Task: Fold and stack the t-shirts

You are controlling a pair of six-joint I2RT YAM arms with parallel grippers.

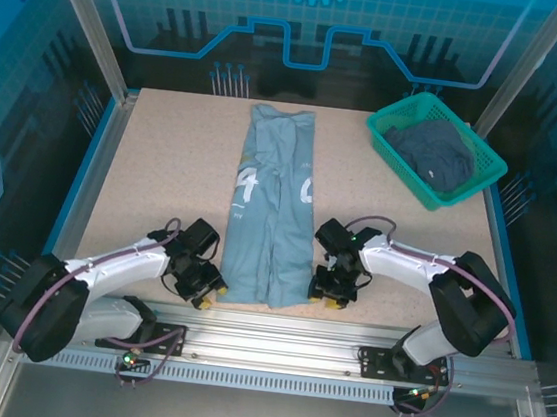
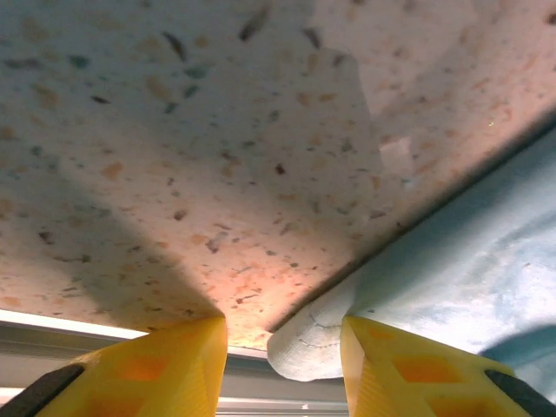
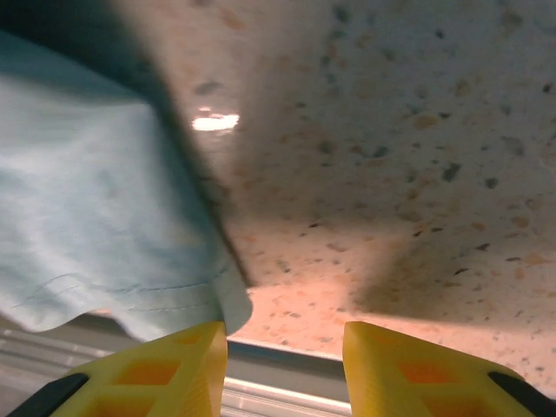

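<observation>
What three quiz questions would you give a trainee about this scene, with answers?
1. True or false: the darker t-shirt lies in the green basket.
2. What lies stretched out on the table? A) a towel B) the pale t-shirt C) a box
3. Fill in: the left gripper and right gripper sit at the pale t-shirt's ____ corners, jaws apart.
Key: 1 true; 2 B; 3 near.

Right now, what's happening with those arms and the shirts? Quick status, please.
Open: left gripper, right gripper, low at near corners of pale t-shirt. It lies as long folded strip. In basket, far right: dark t-shirt, crumpled. Nothing blocking.
</observation>
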